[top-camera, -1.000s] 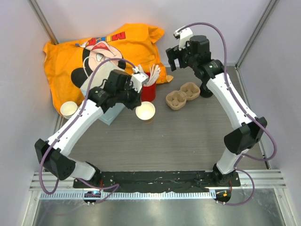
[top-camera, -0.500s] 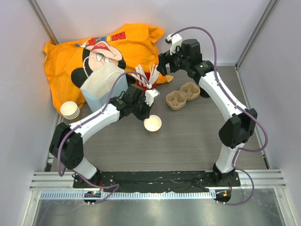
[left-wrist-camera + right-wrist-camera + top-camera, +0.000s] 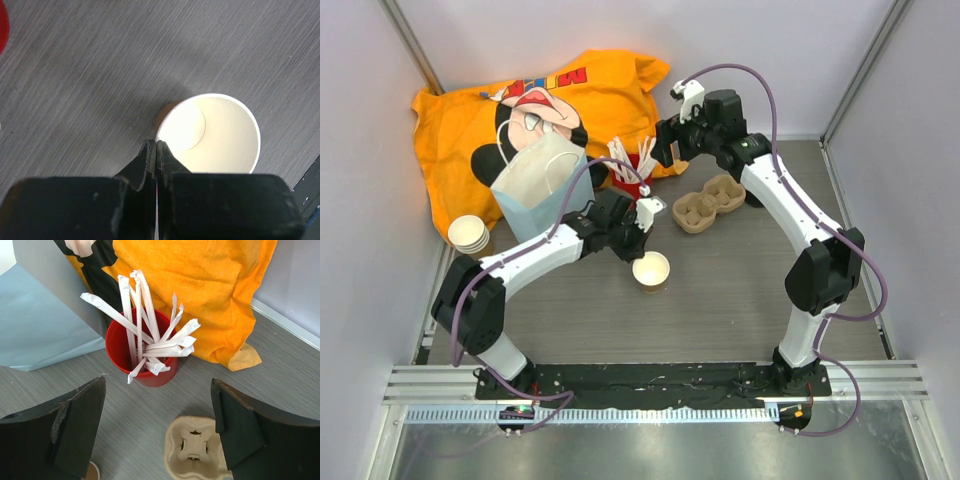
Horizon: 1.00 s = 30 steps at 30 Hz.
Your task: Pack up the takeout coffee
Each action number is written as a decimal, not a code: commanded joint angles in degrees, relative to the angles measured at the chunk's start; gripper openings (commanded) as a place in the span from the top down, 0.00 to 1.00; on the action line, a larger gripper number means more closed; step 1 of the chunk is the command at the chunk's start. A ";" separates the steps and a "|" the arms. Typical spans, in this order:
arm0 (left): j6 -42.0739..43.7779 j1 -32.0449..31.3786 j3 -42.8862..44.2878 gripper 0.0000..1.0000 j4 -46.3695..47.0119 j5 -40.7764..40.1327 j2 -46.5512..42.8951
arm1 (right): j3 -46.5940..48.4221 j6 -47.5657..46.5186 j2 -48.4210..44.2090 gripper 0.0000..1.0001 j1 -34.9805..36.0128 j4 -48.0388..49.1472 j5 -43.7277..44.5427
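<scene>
One lidless cup (image 3: pixel 651 270) shifted nearer, left fingers (image 3: pixel 156 151) pinching rim, right fingers (image 3: pixel 85 415) wide, empty

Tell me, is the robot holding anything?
Yes. The left pincer is shut on the cup, pinching its rim. The right pincer is open and holds nothing.

Coloured letters (image 3: pixel 560 76) on the orange cloth (image 3: pixel 610 100) (upside down, creased) cannot be read.
</scene>
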 commanded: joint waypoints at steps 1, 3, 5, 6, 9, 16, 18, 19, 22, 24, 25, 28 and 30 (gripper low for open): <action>-0.98 -0.99 -0.27 1.00 3.01 1.24 1.15 | -0.09 0.56 -1.54 0.10 -0.02 3.00 -0.36; -1.16 -1.25 -0.45 1.00 3.18 1.24 1.68 | -0.09 0.64 -1.63 0.10 -0.10 3.00 -0.28; -1.16 -1.51 -0.45 1.00 3.27 0.97 2.03 | -0.01 0.47 -1.72 0.10 -0.02 3.00 -0.01; -1.25 -1.60 -0.45 1.00 3.27 1.06 2.12 | 0.08 0.47 -1.72 0.10 -0.02 3.00 -0.01; -1.68 -1.78 -0.45 1.00 3.27 1.41 2.21 | -0.01 0.12 -1.98 0.10 -0.10 3.00 1.65; -2.04 -1.78 -0.10 0.75 3.10 1.33 1.25 | -3.07 -0.24 -4.53 0.06 -3.44 3.27 5.44; -1.86 -1.87 0.08 0.66 2.92 0.97 0.63 | -4.13 0.38 -5.49 0.05 -6.42 3.62 5.26; -1.69 -1.87 0.43 0.61 2.83 0.71 0.10 | -5.01 0.38 -6.28 0.05 -7.65 3.71 5.17; -1.16 -1.78 1.30 0.46 1.78 -0.17 -1.04 | -6.50 0.64 -6.99 0.05 -11.96 3.71 6.58; -0.81 -1.78 1.83 0.38 1.34 -0.69 -1.74 | -7.30 0.82 -7.26 0.05 -15.11 3.71 8.06; -0.81 -1.60 2.44 0.30 1.08 -1.65 -2.27 | -8.00 0.82 -7.17 0.05 -16.09 3.71 8.42; -0.46 -0.73 4.98 0.20 -0.50 -2.36 -3.85 | -9.14 1.17 -6.29 0.05 -19.87 3.36 10.18; -0.46 0.15 6.57 0.16 -1.47 -2.81 -5.00 | -9.93 1.08 -5.07 0.05 -21.28 2.92 10.71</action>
